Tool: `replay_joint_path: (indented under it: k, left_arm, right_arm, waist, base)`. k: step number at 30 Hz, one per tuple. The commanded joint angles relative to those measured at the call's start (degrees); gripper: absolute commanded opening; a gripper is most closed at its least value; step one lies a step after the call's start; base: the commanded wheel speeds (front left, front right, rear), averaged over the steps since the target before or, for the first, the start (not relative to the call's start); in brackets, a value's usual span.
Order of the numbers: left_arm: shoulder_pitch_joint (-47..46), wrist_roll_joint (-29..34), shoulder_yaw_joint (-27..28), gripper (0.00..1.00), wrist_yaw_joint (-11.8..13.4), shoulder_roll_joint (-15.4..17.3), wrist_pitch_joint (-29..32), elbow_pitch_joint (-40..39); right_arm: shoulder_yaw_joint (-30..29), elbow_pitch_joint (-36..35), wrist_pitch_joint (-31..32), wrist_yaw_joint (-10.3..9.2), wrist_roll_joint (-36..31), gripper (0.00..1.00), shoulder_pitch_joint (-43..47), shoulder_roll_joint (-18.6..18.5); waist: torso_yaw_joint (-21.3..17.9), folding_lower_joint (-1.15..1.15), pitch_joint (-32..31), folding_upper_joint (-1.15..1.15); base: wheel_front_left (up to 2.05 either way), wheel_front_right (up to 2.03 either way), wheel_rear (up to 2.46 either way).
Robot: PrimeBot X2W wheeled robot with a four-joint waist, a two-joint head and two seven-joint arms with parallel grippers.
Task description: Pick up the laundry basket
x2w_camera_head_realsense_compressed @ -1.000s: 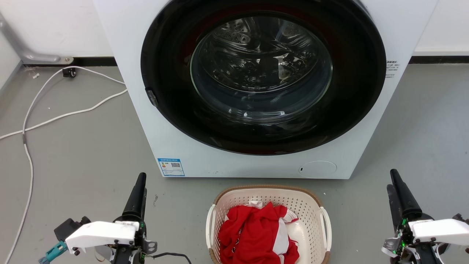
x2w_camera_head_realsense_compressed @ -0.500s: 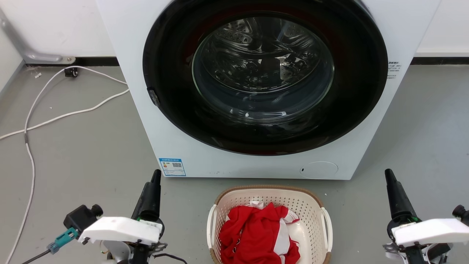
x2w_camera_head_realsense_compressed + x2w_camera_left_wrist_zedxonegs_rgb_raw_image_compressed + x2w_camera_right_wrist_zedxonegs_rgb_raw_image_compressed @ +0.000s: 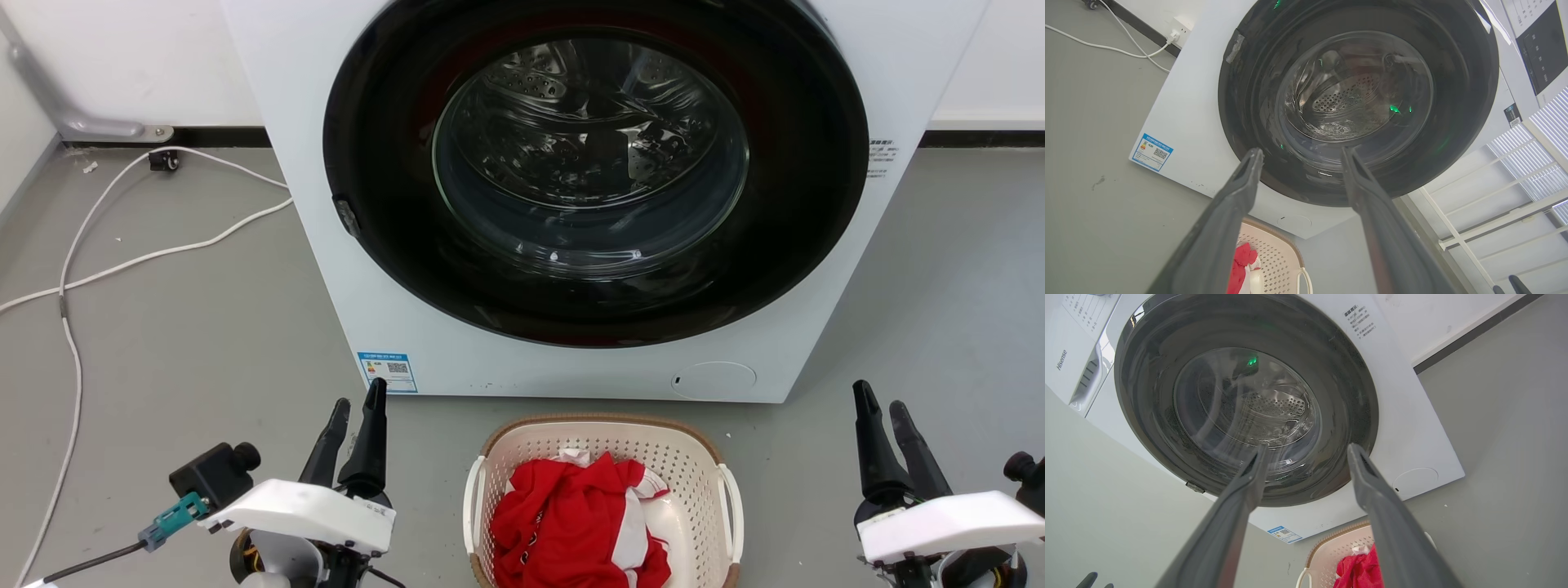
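Note:
The cream laundry basket (image 3: 691,469) with a brown rim and white side handles stands on the grey floor at the bottom centre of the head view, just before the washer. Red and white clothes (image 3: 571,518) lie in it. My left gripper (image 3: 359,406) is open, on the floor side left of the basket and clear of it. To the basket's right my right gripper (image 3: 880,396) is open too, holding nothing. The left wrist view has the basket (image 3: 1278,261) between my left gripper's (image 3: 1301,152) fingers. In the right wrist view the basket (image 3: 1331,553) lies below my right gripper (image 3: 1308,446).
A white front-loading washer (image 3: 384,327) with a shut dark round door (image 3: 592,155) rises right behind the basket. White cables (image 3: 122,261) trail over the floor at the left. A wall with a dark skirting (image 3: 212,135) runs behind.
Both arms have turned on their wrists, so each gripper now shows two spread fingers instead of one edge-on shape. The left gripper has moved right, toward the basket. The camera shifted slightly.

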Motion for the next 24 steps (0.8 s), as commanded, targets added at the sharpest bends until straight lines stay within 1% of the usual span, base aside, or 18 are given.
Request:
replay_joint_path:
  k: [1,22,24]
  left_arm:
    - [-1.4,1.9,-0.3,1.00,0.0,0.2,-0.6,-0.8]
    - [-1.4,17.1,-2.8,1.00,0.0,0.4,-4.0,-0.7]
    - [-1.6,20.9,-3.0,1.00,0.1,0.3,-4.8,-0.4]
  right_arm:
    - [-0.1,-1.3,-0.4,0.01,-2.2,1.00,-0.2,0.0]
    - [1.0,-5.6,0.8,0.01,-18.0,1.00,2.7,0.0]
    - [1.1,-6.7,0.8,0.01,-21.3,1.00,3.6,0.0]
  waist:
    - [0.0,0.00,0.0,0.00]
    - [0.5,0.00,-0.1,0.00]
    - [0.3,0.00,-0.1,0.00]
  base:
    - [0.00,0.00,0.00]
    - [0.00,0.00,0.00]
    - [0.00,0.00,0.00]
